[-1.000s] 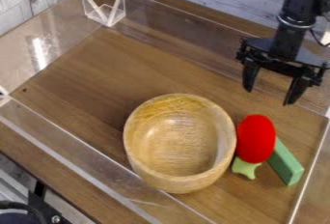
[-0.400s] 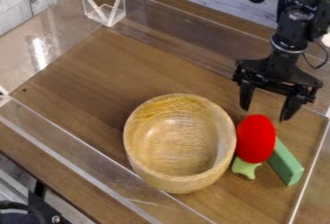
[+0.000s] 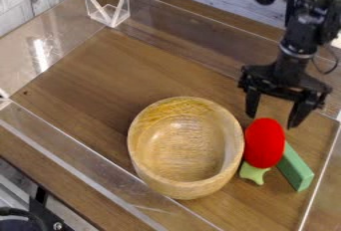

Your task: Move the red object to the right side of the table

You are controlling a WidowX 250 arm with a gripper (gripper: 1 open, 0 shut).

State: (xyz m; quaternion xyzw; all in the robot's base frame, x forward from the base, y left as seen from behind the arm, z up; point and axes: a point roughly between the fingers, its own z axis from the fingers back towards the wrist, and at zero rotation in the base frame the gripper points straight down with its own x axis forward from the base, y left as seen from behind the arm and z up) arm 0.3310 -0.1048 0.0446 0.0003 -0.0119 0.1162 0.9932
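The red object, a small rounded strawberry-like toy with a green stem end at its lower left, lies on the wooden table between the wooden bowl and a flat green block. My gripper hangs just above and behind it, pointing down, open, its black fingers spread wide with nothing between them. The fingertips stand a little clear of the toy's top.
A wooden bowl sits left of the toy, touching or nearly touching it. A flat green block lies at the toy's right. Clear plastic walls edge the table; a clear bracket stands at the back left.
The gripper has come down and toward the camera, closer to the red toy, staying open. The toy, bowl and block have not moved.
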